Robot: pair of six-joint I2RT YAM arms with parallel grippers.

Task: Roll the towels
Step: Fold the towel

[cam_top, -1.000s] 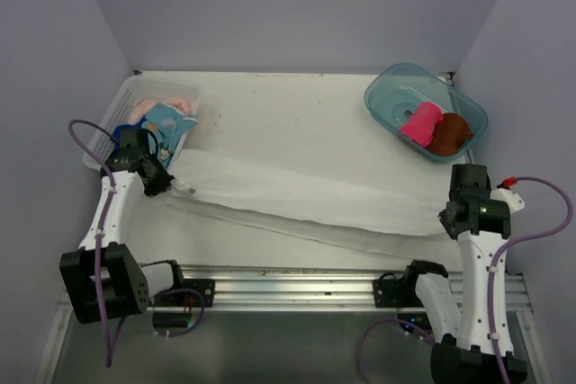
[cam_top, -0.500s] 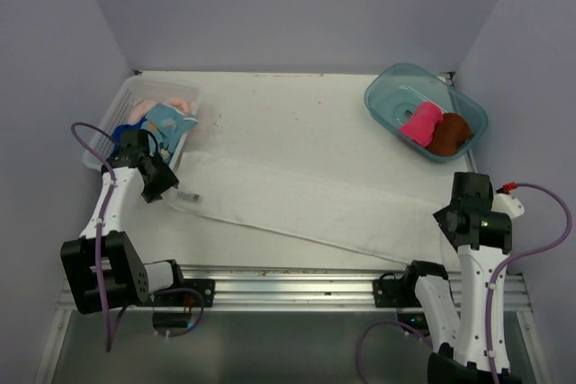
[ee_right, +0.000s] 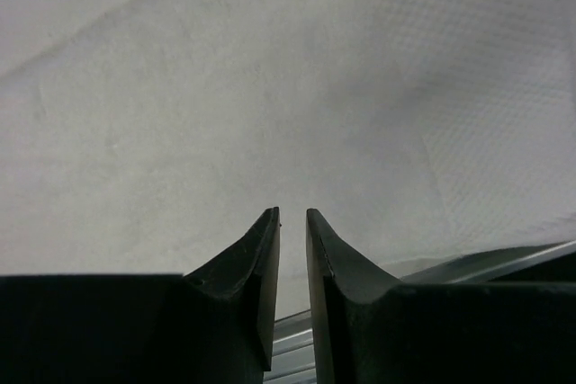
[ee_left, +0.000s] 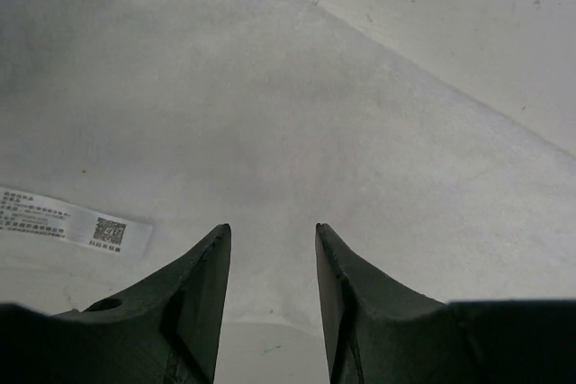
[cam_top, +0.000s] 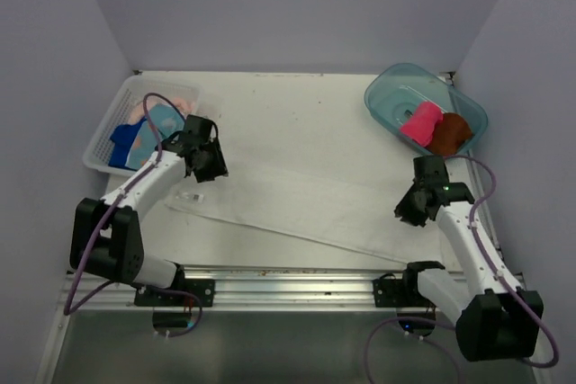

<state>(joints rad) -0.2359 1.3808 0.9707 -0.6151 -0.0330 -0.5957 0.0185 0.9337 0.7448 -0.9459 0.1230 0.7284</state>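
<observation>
A long white towel (cam_top: 306,200) lies flat across the table from left to right. My left gripper (cam_top: 209,171) hovers over its left end, jaws open with nothing between them (ee_left: 272,227); the towel (ee_left: 270,114) and its printed label (ee_left: 72,222) lie below. My right gripper (cam_top: 407,213) is over the towel's right end (ee_right: 225,87), jaws a narrow gap apart and empty (ee_right: 292,211). Peach (cam_top: 180,98), light blue (cam_top: 155,123) and royal blue (cam_top: 121,139) towels lie in the basket. A hot pink (cam_top: 420,121) and a brown (cam_top: 448,134) towel sit rolled in the tub.
The white lattice basket (cam_top: 97,146) stands at the left edge of the table. The clear teal tub (cam_top: 389,96) stands at the back right. A metal rail (cam_top: 288,281) runs along the near edge, also showing under the right jaws (ee_right: 486,263).
Both grippers let go of the white towel's ends and it settled flat. Both arms then swung inward over the towel, and the left jaws narrowed again.
</observation>
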